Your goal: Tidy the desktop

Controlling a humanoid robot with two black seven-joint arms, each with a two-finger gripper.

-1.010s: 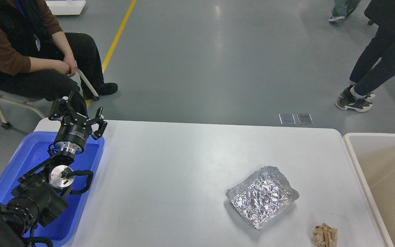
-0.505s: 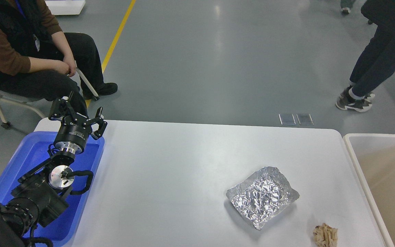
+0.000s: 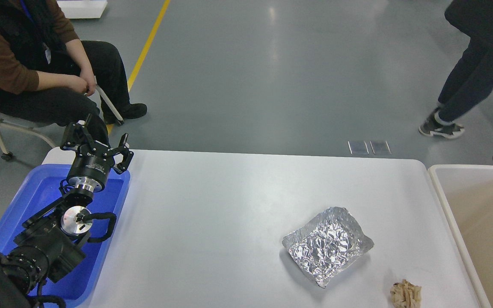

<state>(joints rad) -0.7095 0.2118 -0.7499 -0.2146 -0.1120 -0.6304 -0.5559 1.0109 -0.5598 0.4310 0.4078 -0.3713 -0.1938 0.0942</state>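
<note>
Head view. The large, smooth white rectangular desktop (image 3: 229, 222) with rounded corners fills the lower middle of the view, its far edge running across just below mid-height.

Left arm: enters from the lower left corner and rises over the blue plastic tray (image 3: 28, 194), which sits at the table's left edge, its far end near the far left corner. The left gripper (image 3: 96, 143) is held above the tray's far end, at about the line of the table's far edge. Fingers spread apart, nothing between them: released.

Right arm: only a blurred portion shows at the right border, above the beige rectangular bin (image 3: 443, 201) that stands against the table's right edge. The right gripper cannot be made out here; its state cannot be told.

On the desktop:
- crumpled square sheet of silver aluminium foil (image 3: 327, 246), edges turned up slightly, lying flat in the right half, nearer the near edge than the far one.
- small crumpled wad of tan paper (image 3: 405, 294), at the near right corner, apart from the foil and just short of the bin wall.

Beyond the far edge: a seated person in a brown top (image 3: 24, 64) off the far left corner; a standing person in dark trousers (image 3: 473, 72) off the far right corner. Grey floor with a yellow line (image 3: 146, 49).
</note>
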